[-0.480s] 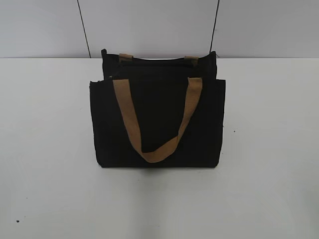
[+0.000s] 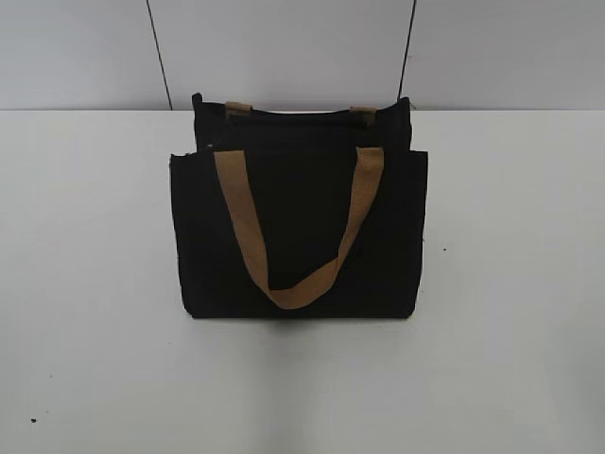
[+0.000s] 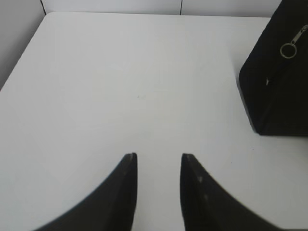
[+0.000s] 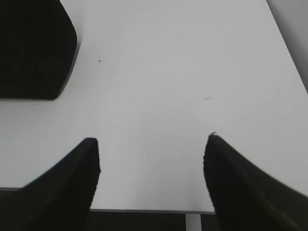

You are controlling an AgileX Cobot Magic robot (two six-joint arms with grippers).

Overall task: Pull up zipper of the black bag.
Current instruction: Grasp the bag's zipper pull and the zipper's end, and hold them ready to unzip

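Left gripper (image 3: pixel 159 156): fingers are being held apart with a narrow gap, nothing between them, table (image 3: pixel 120 86) showing through the gap. It is being kept high over the bare white surface, well apart from the bag (image 3: pixel 279 82), which is seen at the right edge of the left wrist view. On that end of the bag a silver ring and tab of the zipper (image 3: pixel 290 47) are being shown, hanging against the black fabric near the top.

Right gripper (image 4: pixel 151 139): fingers are being held spread wide, nothing gripped. It is being kept over the table near its front edge, with a corner of the bag visible at upper left of the right wrist view, well clear of the fingers.

Neither gripper is being picked up in the exterior view. There the bag is being seen upright near the middle of the table, front panel facing the camera. One tan handle (image 2: pixel 293 236) is drooping down over the front panel in a V; the other handle's (image 2: pixel 241 108) ends are showing at the back top edge. The zipper cannot be made out in the exterior view.
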